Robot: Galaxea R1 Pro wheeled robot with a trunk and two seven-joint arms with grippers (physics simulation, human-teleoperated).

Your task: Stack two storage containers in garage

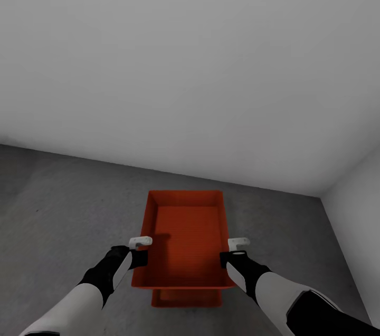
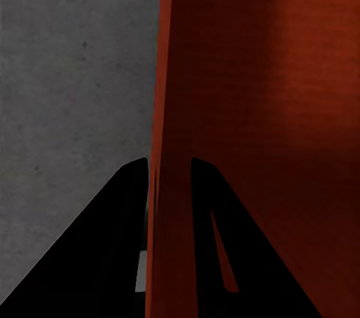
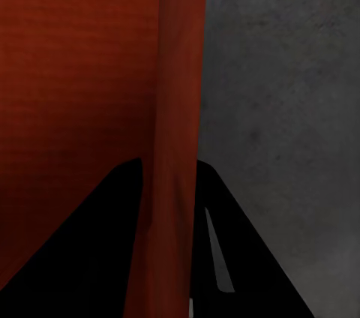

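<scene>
Upper storage container (image 1: 184, 235), orange-red, open top, nothing inside, held by both arms over the dark grey floor (image 1: 63, 209) near the grey-white wall (image 1: 190, 61). Second container (image 1: 186, 298) sits right beneath it, only its near edge peeking out; can't tell if the two touch. Left claw (image 1: 141, 250) clenched on the upper bin's left wall, one finger (image 2: 112, 258) outside, one inside. Right claw (image 1: 232, 251) clenched on the right wall (image 3: 176, 145) the same way.
</scene>
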